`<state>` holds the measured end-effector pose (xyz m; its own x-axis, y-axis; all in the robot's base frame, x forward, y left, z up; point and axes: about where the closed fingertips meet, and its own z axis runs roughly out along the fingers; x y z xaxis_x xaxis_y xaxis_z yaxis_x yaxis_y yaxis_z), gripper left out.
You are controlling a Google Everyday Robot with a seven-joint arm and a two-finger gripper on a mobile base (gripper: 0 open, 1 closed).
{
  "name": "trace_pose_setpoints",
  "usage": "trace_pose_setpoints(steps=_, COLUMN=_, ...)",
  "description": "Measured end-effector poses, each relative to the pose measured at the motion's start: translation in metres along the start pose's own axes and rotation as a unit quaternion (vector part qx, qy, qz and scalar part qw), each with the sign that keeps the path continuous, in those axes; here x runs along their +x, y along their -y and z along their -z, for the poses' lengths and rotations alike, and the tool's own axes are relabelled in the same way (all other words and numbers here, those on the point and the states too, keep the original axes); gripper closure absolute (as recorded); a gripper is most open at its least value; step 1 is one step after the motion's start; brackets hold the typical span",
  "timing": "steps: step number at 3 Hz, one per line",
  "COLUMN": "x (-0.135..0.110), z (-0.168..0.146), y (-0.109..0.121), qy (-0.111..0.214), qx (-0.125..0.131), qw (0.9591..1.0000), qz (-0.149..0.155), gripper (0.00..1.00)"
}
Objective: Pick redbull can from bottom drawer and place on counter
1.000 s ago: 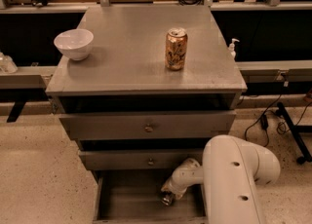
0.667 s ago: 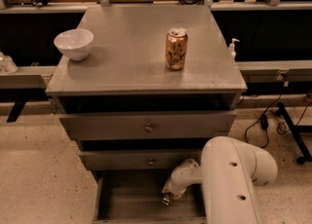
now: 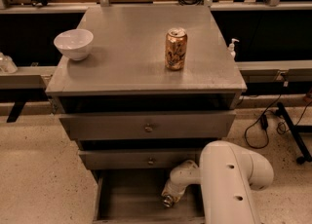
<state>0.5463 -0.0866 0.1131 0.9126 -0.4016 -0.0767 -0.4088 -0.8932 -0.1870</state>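
The bottom drawer (image 3: 126, 196) is pulled open below two shallower drawers with knobs. My white arm reaches down into it from the right. My gripper (image 3: 169, 197) is low inside the drawer, right of its middle. A small shiny silver round end, which looks like the redbull can (image 3: 168, 201), shows at the gripper's tip; the rest of it is hidden by the gripper. The counter (image 3: 126, 52) is the flat grey top of the cabinet.
On the counter stand a gold-orange patterned can (image 3: 176, 48) right of the middle and a white bowl (image 3: 73, 43) at the left edge. A white pump bottle (image 3: 232, 48) stands behind the cabinet's right side. Cables (image 3: 265, 121) lie on the floor at the right.
My arm's upper part has shifted slightly to the left. The gripper stays at about the same spot in the bottom drawer.
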Motion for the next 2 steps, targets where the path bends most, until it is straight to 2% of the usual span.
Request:
trace_pose_setpoints(steps=1, x=0.010, z=0.030, y=0.001, qy=-0.026, qx=0.029, qw=0.9993, qz=-0.002, gripper=1.00)
trace_pose_setpoints(steps=2, x=0.022, z=0.108, y=0.002, qy=-0.084, qx=0.097, qw=0.9917, qz=-0.006, gripper=1.00)
